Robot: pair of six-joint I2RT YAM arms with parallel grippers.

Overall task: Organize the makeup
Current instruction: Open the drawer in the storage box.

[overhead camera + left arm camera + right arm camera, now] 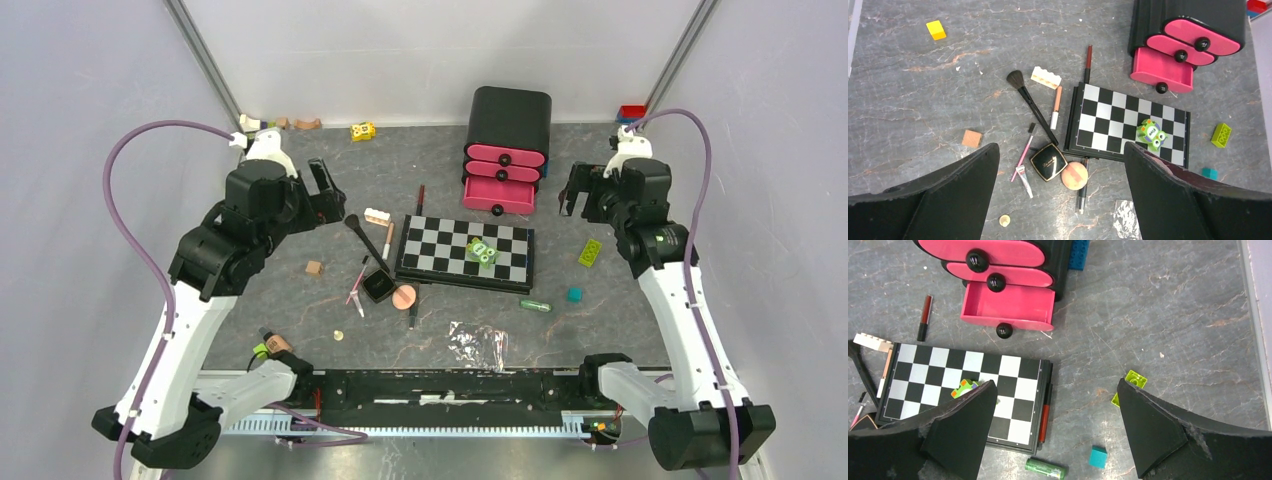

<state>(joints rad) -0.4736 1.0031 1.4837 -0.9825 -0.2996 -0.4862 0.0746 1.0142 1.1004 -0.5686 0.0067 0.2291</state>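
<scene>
The makeup lies left of and below the chequered board [465, 253]: a black long-handled brush [1032, 102], a black square compact [1048, 161], a round peach puff [1074, 175], a thin pink pencil [1023, 155], a dark pencil [1081, 192] and a peach-white pencil [1056, 106]. A small green tube [1046, 468] lies at the board's near right corner, and a red pencil [1045, 412] lies along its right edge. My left gripper [1060, 147] is open and empty, high above the table near the brush's head. My right gripper [1055, 381] is open and empty, high above the board's right edge.
A black drawer unit [508, 150] stands at the back, its bottom pink drawer [1008, 307] pulled open and empty. A green owl toy [1151, 135] sits on the board. Toy blocks are scattered about: lime [590, 252], teal [574, 294], white [377, 216], tan [314, 268]. A clear wrapper [478, 342] lies near the front.
</scene>
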